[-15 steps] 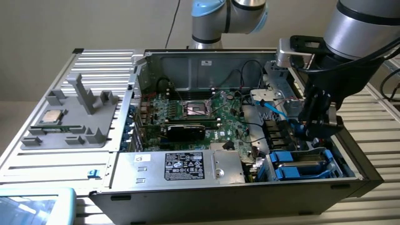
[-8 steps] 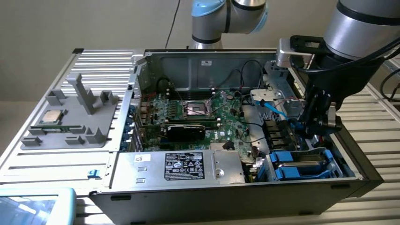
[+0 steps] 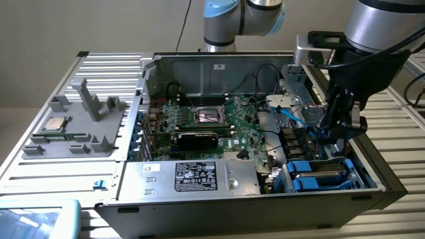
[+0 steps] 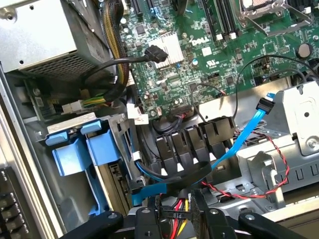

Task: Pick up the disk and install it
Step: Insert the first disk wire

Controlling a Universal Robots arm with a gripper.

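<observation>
disk [image 3: 317,175] w/ blue plastic bracket; pc case [image 3: 219,74] matt grey metal.

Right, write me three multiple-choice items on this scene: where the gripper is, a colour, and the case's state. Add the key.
1. The gripper is: A over the grey tray; B inside the case, at the exterior view's right; C above the power supply.
2. The drive brackets are: A red; B blue; C yellow.
3. The case is: A shut; B open, motherboard exposed; C wrapped in plastic.
Key: 1 B, it reaches down within the case walls. 2 B, bright blue plastic sits in the case's corner. 3 B, the green board lies uncovered.
</observation>
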